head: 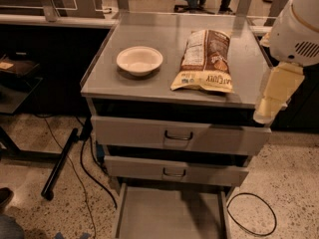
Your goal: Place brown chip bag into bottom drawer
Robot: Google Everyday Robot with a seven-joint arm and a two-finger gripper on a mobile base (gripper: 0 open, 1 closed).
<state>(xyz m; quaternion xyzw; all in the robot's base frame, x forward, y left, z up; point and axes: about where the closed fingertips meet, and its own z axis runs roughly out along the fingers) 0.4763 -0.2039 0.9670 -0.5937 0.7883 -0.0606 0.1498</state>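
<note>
The brown chip bag (204, 59) lies flat on the grey cabinet top (149, 31), right of centre, with its yellow lettered band toward the front edge. The bottom drawer (169, 215) is pulled out at floor level, and its flat floor shows nothing in it. My gripper (265, 114) hangs down at the cabinet's right front corner, beside and higher than the bag's near end. It is not touching the bag and holds nothing that I can see.
A round off-white bowl (139, 59) sits left of the bag. Two upper drawers with handles (178, 136) (174, 172) stand slightly out. A black cable loop (251, 213) lies on the floor at the right, and a black pole (60, 163) leans at the left.
</note>
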